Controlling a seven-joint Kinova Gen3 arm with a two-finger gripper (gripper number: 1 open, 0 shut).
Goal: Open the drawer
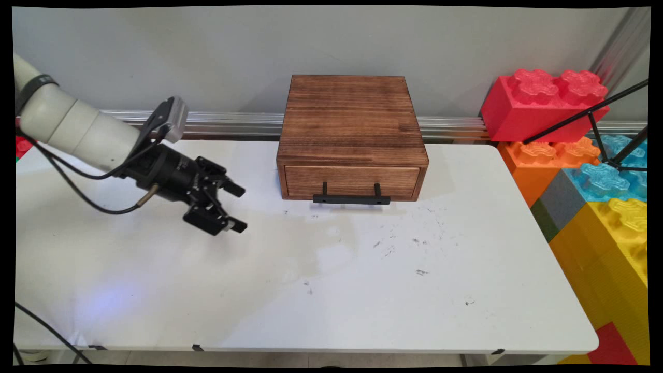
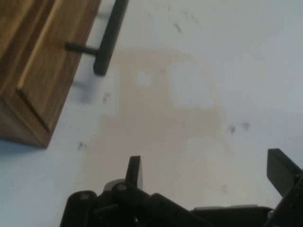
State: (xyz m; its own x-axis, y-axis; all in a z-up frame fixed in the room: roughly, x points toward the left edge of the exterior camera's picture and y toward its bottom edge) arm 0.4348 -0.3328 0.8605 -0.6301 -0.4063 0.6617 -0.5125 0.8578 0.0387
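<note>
Gripper spread wide, left of the wooden box

Gripper (image 1: 228,207) hangs low over the white table (image 1: 362,290), fingers (image 2: 134,171) wide apart, holding nothing. Points toward 3 o'clock in the main view. Wooden box (image 1: 352,134) sits at the back middle of the table, near the wall, off at about 2 o'clock from the gripper and apart from it. One drawer (image 1: 352,180) in front, shut. Black handle (image 1: 351,198) runs long from side to side, with its left end nearest. Bright toy blocks (image 1: 585,155) stacked past the right edge.
</note>
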